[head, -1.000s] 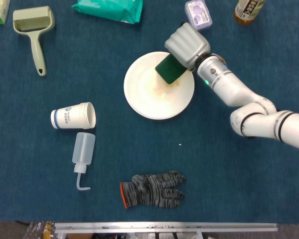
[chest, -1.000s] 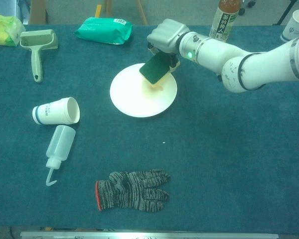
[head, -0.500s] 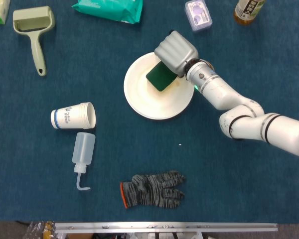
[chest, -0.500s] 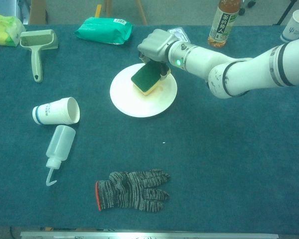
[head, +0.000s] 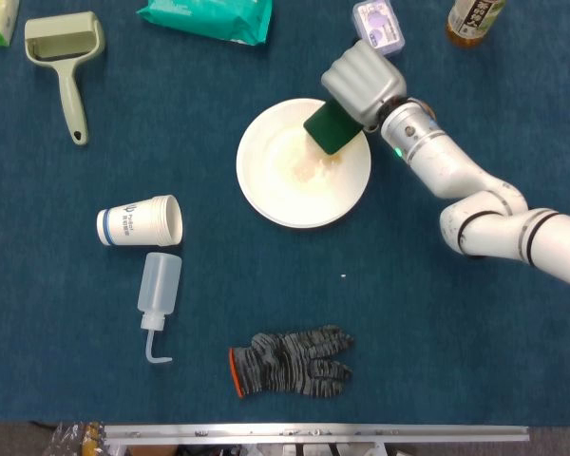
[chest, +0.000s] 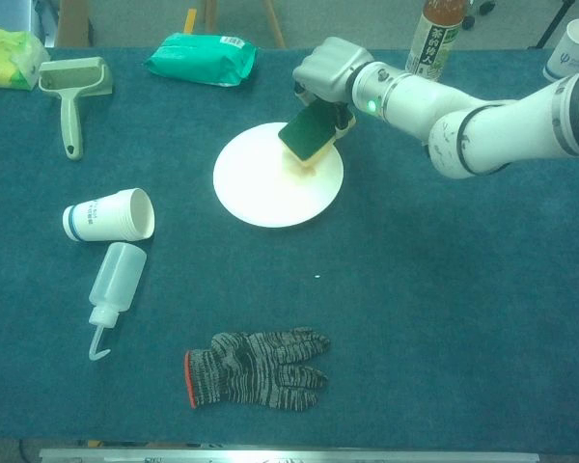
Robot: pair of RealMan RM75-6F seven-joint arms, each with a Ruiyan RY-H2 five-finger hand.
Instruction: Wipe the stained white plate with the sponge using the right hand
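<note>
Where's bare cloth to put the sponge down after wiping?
Widest bare patch: right of the glove, below the robot hand and plate. Another lies between roller and plate. Crowded: cup and squeeze bottle at left, items along the far edge.

A lab test bench. A blue cloth table holds unrelated props. White robot arm reaches across it.

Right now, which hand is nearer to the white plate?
Right. The right hand holds the sponge on the white plate's far edge; the left hand is not in view.
</note>
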